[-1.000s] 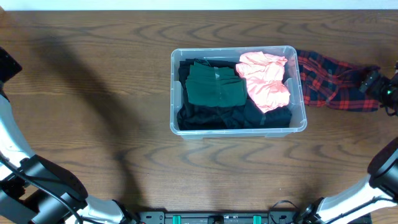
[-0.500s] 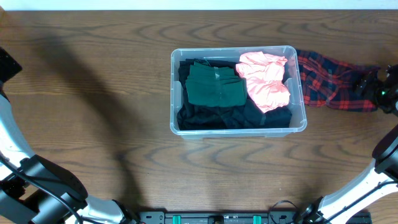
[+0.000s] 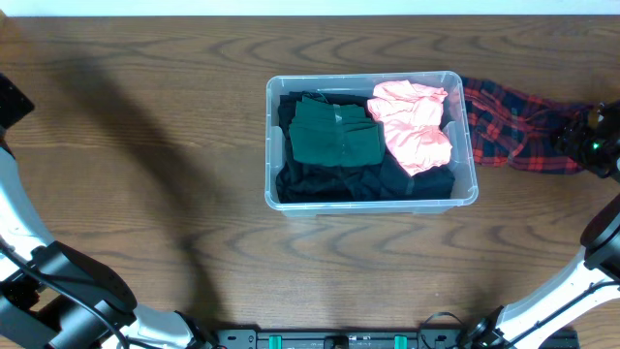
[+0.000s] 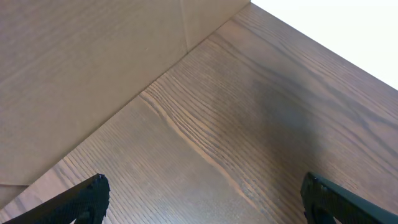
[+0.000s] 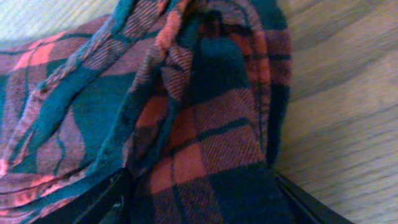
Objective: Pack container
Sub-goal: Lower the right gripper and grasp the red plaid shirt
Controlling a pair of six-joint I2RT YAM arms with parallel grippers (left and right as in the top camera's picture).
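1. Now my right tool (image 5: 200,198) sits at the far right end of the red-and-dark plaid cloth (image 3: 509,126). Its fingers (image 5: 112,196) are spread, and bunched fabric fills the gap between them.
2. My left tool (image 4: 202,202) hangs over bare wooden worktop (image 3: 145,145), its tips spread wide.
3. The container (image 3: 371,206) stands mid-worktop, with the plaid cloth just beside its right wall and touching the rim's far corner.
4. Inside, a folded dark green garment (image 3: 334,136) lies at left and a crumpled pink garment (image 3: 415,124) at right, both on black clothing (image 3: 339,182).
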